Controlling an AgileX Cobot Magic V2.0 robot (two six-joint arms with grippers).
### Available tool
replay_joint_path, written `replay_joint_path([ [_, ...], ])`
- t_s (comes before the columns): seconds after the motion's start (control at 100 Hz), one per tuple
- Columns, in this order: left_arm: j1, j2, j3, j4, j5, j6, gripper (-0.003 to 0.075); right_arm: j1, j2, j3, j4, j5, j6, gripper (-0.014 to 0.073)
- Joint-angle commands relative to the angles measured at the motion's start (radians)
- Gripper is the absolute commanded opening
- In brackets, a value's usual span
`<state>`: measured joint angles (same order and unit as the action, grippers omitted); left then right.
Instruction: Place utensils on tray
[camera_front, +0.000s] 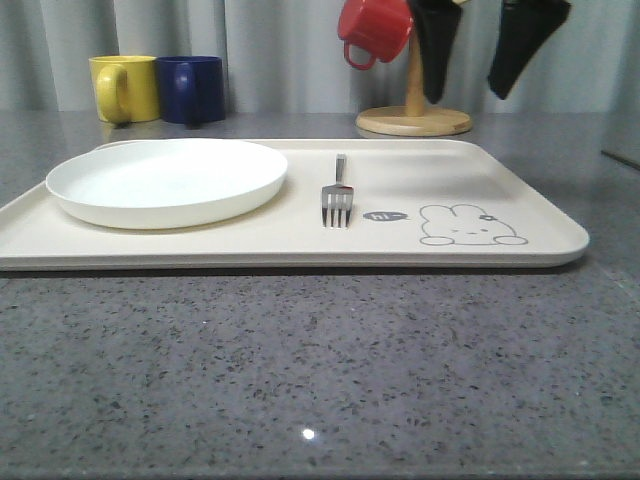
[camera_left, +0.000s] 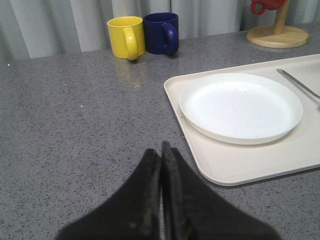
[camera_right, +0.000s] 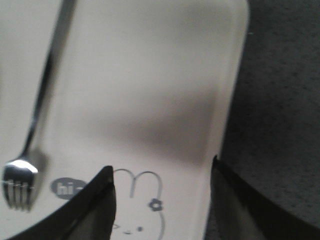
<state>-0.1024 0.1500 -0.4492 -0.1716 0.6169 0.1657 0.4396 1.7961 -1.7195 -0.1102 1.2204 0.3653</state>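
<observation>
A silver fork (camera_front: 337, 195) lies on the cream tray (camera_front: 450, 180), tines toward the near edge, just right of the white plate. In the right wrist view the fork (camera_right: 30, 140) lies beside the "hi" bubble on the tray (camera_right: 150, 75). My right gripper (camera_right: 162, 170) is open and empty above the rabbit drawing. In the front view the right gripper (camera_front: 465, 98) hangs above the tray's far right part. My left gripper (camera_left: 161, 147) is shut on nothing, over the grey table beside the tray's (camera_left: 240, 160) left corner. The fork's handle (camera_left: 297, 82) shows past the plate.
A round white plate (camera_front: 165, 180) sits on the tray's left half. A yellow mug (camera_front: 125, 88) and a blue mug (camera_front: 192, 88) stand behind the tray at the left. A wooden mug tree (camera_front: 413, 115) with a red mug (camera_front: 373, 28) stands behind at the right.
</observation>
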Motion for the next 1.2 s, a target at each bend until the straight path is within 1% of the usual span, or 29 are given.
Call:
replay_joint_path([
  [0.0, -0.002, 0.01, -0.023, -0.007, -0.074, -0.007, -0.0019, -0.061, -0.053, -0.026, -0.032, 0.044, -0.071, 0.0433],
  [0.1, -0.002, 0.01, -0.023, -0.007, -0.074, -0.007, -0.0019, -0.134, -0.052, -0.026, -0.028, 0.088, -0.133, 0.0433],
  [0.21, -0.002, 0.01, -0.023, -0.007, -0.074, -0.007, -0.0019, -0.226, -0.052, -0.026, 0.003, 0.12, -0.195, 0.0433],
  [0.34, -0.002, 0.01, -0.023, -0.007, -0.074, -0.007, -0.0019, -0.336, -0.051, -0.005, 0.092, 0.119, -0.237, 0.0433],
  [0.46, -0.002, 0.01, -0.023, -0.007, -0.074, -0.007, -0.0019, -0.425, -0.05, 0.04, 0.102, 0.111, -0.265, 0.0433],
  [0.6, -0.002, 0.01, -0.023, -0.007, -0.074, -0.007, -0.0019, -0.501, -0.032, 0.088, 0.103, 0.095, -0.3, 0.0433],
  [0.72, -0.002, 0.01, -0.023, -0.007, -0.074, -0.007, -0.0019, -0.523, -0.009, 0.106, 0.11, 0.088, -0.332, 0.0433],
  [0.83, -0.002, 0.01, -0.023, -0.007, -0.074, -0.007, -0.0019, -0.524, 0.017, 0.106, 0.11, 0.087, -0.345, 0.0433],
  [1.19, -0.002, 0.01, -0.023, -0.007, -0.074, -0.007, -0.0019, -0.524, 0.062, 0.106, 0.117, 0.086, -0.348, 0.0423],
])
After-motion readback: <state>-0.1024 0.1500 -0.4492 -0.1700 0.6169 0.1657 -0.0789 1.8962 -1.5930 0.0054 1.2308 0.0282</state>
